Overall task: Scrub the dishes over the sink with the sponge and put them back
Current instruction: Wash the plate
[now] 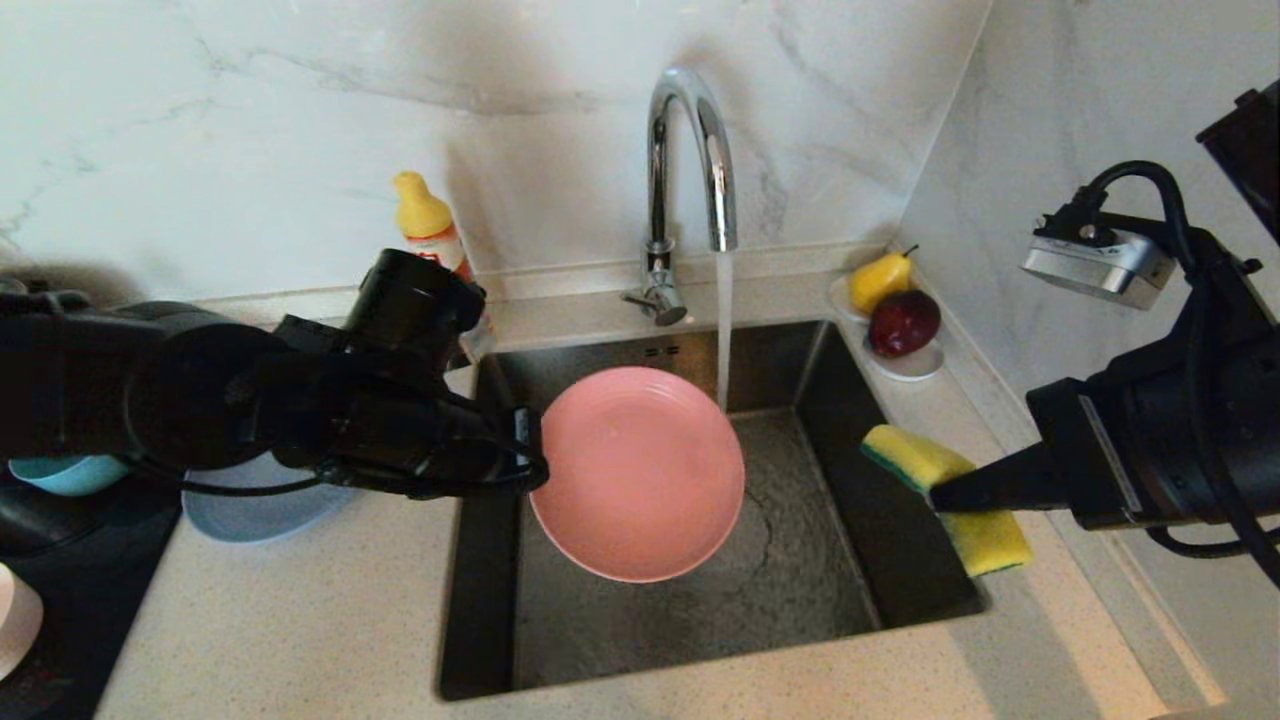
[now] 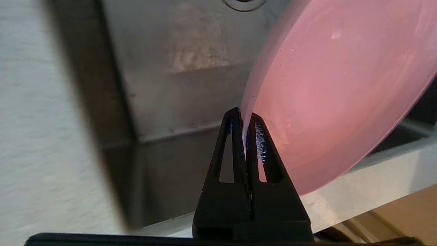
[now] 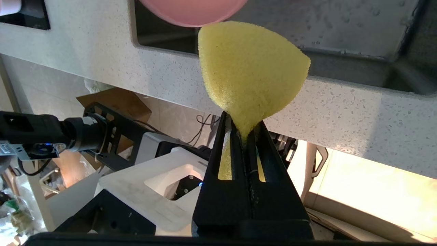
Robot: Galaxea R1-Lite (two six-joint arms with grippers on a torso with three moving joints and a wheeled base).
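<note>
Head view: the left gripper (image 1: 530,450) holds the salmon-pink plate (image 1: 640,475) over the sink (image 1: 700,600), just beside the tap's (image 1: 690,150) running stream; best bring the sponge (image 1: 945,495) flat onto its face, plate tilted toward the basin

Left wrist: jaws clamped on the plate's rim

Right wrist: the right gripper (image 3: 244,131) pinches the bent sponge at the sink's edge

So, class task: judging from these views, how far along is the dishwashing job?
Early. Done: the left gripper has the pink plate clamped by its rim over the sink, with the tap running; the right gripper is shut on the sponge. In hand: bringing sponge and plate together; they're apart. Left: scrubbing, returning it, then the grey-blue plate and teal bowl.
</note>
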